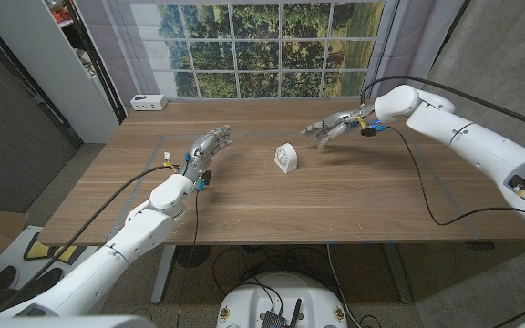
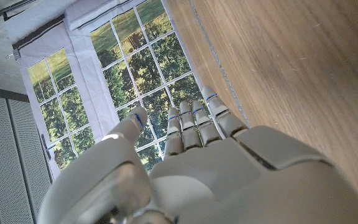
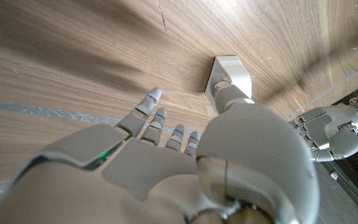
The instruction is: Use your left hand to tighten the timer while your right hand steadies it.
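A small white timer [image 1: 284, 157] stands on the wooden table [image 1: 244, 205] near the middle. In the right wrist view the timer [image 3: 229, 76] shows past my own thumb. My left hand [image 1: 204, 150] hovers to the timer's left, about a hand's length away, fingers straight and apart, holding nothing. My right hand [image 1: 334, 126] hangs above the table to the right of the timer and a little behind it, fingers spread toward it, apart from it. In the left wrist view my left hand [image 2: 197, 155] has its fingers extended with nothing in them. The right wrist view shows my right hand [image 3: 166, 155] open and the left hand [image 3: 328, 130] beyond.
A white box [image 1: 149, 102] sits at the table's far left corner by the window. Black cables [image 1: 422, 187] trail from the right arm over the table. A grey cabinet [image 1: 35, 73] stands at the left.
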